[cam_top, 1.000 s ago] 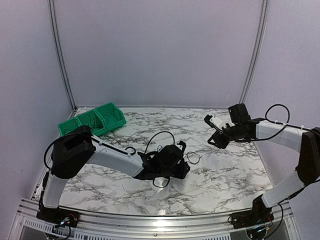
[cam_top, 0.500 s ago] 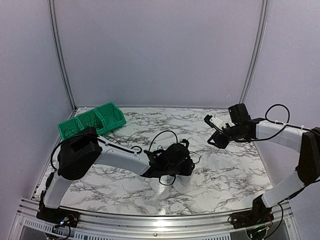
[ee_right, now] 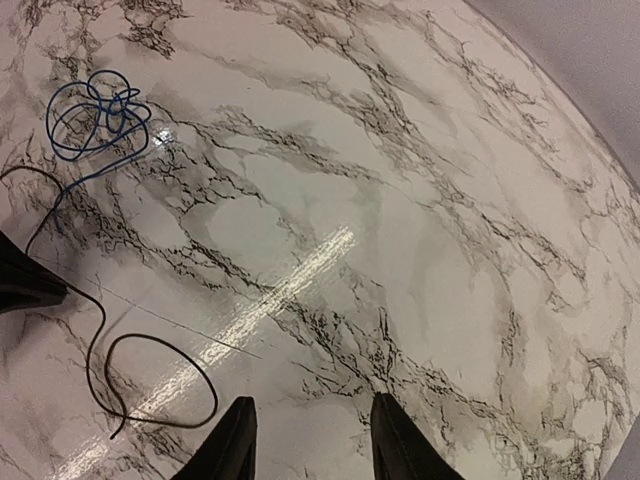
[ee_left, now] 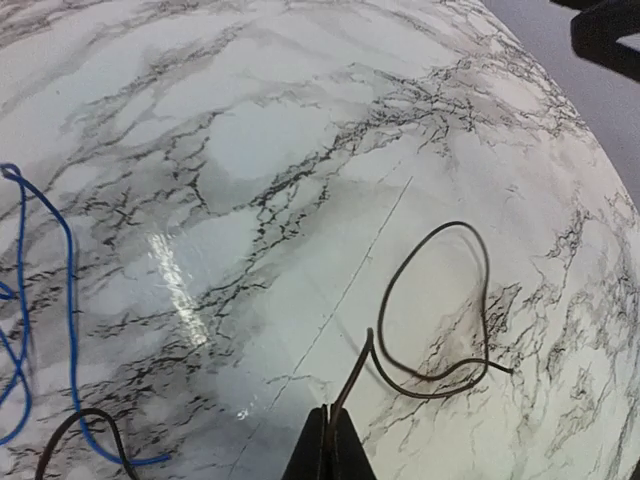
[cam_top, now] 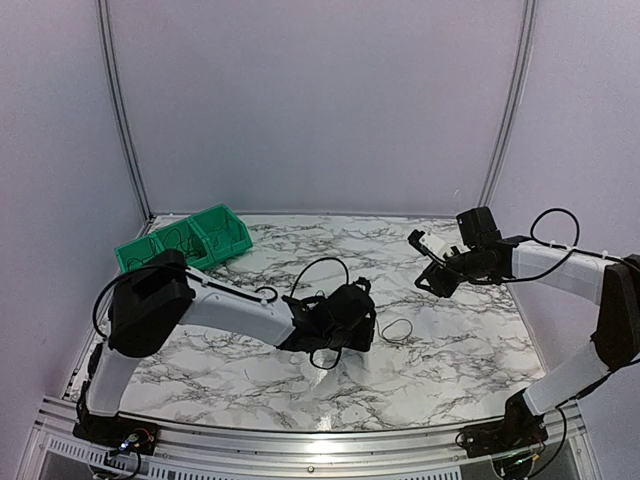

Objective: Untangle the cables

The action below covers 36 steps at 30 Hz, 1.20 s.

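Grip check: your left jaws are clenched on the black cable partway along. It runs out from the tips and curls into one open loop at 4 o'clock in the left wrist view, flat on the bench. The blue cable is the real knot (a small bundle of coils at 10 o'clock in the right wrist view). Its tail trails toward the black one, and you can't tell from here whether the two cross. At 7 o'clock in the left wrist view a dark strand does lie over a blue one, though whether it belongs to the cable you hold is unclear. Your right jaws hang above the bench at 4 o'clock in the top view, parted and empty, well apart from both cables.

Expect these to weigh next to nothing and to be limp yet springy. They look set to keep their curl and skate over the glossy marble rather than lie where put. Wire this thin could slip from the tips, so pinch squarely near an end. On the blue bundle, go for an outer coil or the free tail, not the middle, since a hard pull there would likely tighten it. Draw slowly.
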Motion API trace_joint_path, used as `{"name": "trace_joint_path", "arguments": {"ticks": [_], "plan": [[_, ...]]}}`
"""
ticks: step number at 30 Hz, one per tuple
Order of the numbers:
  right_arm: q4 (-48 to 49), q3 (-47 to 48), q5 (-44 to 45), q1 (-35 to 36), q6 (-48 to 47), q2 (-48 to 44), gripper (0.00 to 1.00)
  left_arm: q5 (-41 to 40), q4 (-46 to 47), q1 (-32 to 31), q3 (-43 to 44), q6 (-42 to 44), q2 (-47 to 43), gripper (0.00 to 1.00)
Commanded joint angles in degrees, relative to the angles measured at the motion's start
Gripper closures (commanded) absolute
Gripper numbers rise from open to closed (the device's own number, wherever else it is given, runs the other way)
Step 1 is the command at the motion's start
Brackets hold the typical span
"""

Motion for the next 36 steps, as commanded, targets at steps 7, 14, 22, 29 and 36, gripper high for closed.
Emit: {"name": "trace_joint_path", "arguments": {"ticks": [7,14,22,29,36], "plan": [[0.7,0.1,0.6,0.2,-0.9,-2.1,0.6,-3.5,-5.5,7.0,-8.3,11.1,-22.2,1.0],[0.8,-0.1,0.9,0.3,-1.3,-2.7,0.6,-4.8,-14.5,15.8,-9.7,16.0,-31.3,1.0],[0.7,-0.3,1.0,0.6,-2.0,-3.0,0.6,-7.5,-18.9,28.7,-12.5,17.6,-39.3,1.0],[0.8,-0.4,1.4,1.0,-2.5,-3.2,0.6,-10.4,-19.9,39.2,-18.5,17.4,-44.1,1.0],[0.8,-0.6,2.2,2.0,-3.0,-3.4,0.6,-11.0,-21.3,46.1,-20.6,14.5,-44.2,1.0]]}}
